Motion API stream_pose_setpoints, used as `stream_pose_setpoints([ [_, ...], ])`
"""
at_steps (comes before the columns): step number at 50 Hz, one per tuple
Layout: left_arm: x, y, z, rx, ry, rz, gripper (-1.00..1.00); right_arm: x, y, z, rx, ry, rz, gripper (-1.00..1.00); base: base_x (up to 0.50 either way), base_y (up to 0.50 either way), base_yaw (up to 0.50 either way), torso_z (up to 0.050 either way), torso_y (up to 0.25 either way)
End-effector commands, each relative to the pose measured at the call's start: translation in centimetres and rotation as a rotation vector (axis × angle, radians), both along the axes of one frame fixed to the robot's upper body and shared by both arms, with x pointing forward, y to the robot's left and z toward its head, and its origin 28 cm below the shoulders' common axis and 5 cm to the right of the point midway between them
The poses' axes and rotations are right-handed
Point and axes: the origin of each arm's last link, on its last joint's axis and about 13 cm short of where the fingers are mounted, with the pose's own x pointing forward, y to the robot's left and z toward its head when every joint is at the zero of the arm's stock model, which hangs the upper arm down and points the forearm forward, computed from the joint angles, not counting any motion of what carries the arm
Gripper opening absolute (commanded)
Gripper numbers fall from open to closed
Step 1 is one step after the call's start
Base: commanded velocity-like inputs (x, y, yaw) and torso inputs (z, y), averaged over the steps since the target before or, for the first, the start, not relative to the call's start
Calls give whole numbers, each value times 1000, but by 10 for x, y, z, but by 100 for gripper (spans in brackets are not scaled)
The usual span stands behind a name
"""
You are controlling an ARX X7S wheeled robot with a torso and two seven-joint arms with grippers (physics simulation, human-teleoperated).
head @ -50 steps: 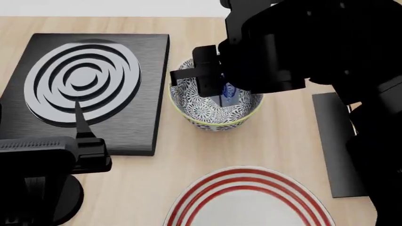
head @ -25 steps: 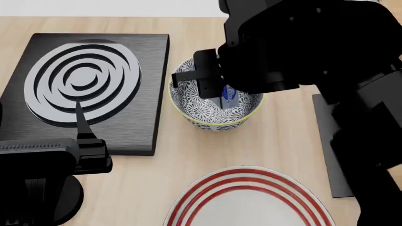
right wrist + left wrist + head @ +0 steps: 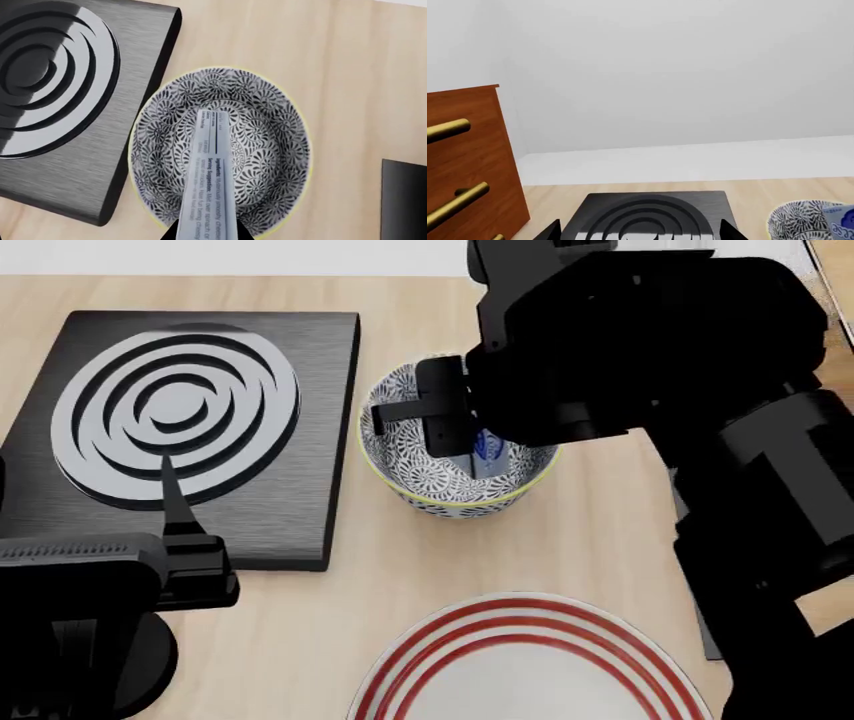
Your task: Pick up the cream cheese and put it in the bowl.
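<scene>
The blue-and-white patterned bowl (image 3: 454,490) stands mid-table, right of the black burner block. My right gripper (image 3: 451,430) hangs over it, shut on the cream cheese (image 3: 489,452), a light-blue box held on edge with its lower end inside the bowl's rim. From the right wrist the cream cheese (image 3: 212,170) shows its printed narrow side over the bowl (image 3: 267,130), clamped between both fingers (image 3: 243,234). Whether the box touches the bowl's floor is hidden. My left gripper (image 3: 639,234) is open above the near part of the burner block, one of its fingers (image 3: 171,500) pointing away from me.
A black burner block (image 3: 294,440) with silver concentric rings fills the left of the table. A white plate (image 3: 534,660) with red stripes lies at the front. A dark flat slab (image 3: 694,530) sits at the right. A wooden cabinet (image 3: 467,165) with brass handles stands at the left.
My right arm has swung at the elbow, and its gripper with the cream cheese has shifted slightly right and lower over the bowl. The left arm has stayed still.
</scene>
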Motion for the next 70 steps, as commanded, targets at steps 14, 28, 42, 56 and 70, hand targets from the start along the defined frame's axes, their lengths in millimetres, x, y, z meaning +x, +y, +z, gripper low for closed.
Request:
stream_pose_setpoints([
  [14, -1, -1, 1, 2, -4, -10, 100, 11, 1, -10, -9, -4, 10, -100, 0, 0, 0, 0, 1],
  [28, -2, -1, 1, 6, -7, -15, 100, 18, 1, -12, -15, -11, 3, -100, 0, 0, 0, 0, 0],
  [42, -2, -1, 1, 8, -8, -13, 100, 23, 0, -18, -13, -8, 5, -100, 0, 0, 0, 1, 1],
  [56, -2, -1, 0, 11, -7, -12, 100, 24, 1, -25, -11, -2, 7, -100, 0, 0, 0, 0, 0],
  [70, -2, -1, 0, 10, -6, -11, 100, 25, 2, -30, -19, -2, 13, -100, 0, 0, 0, 0, 1],
])
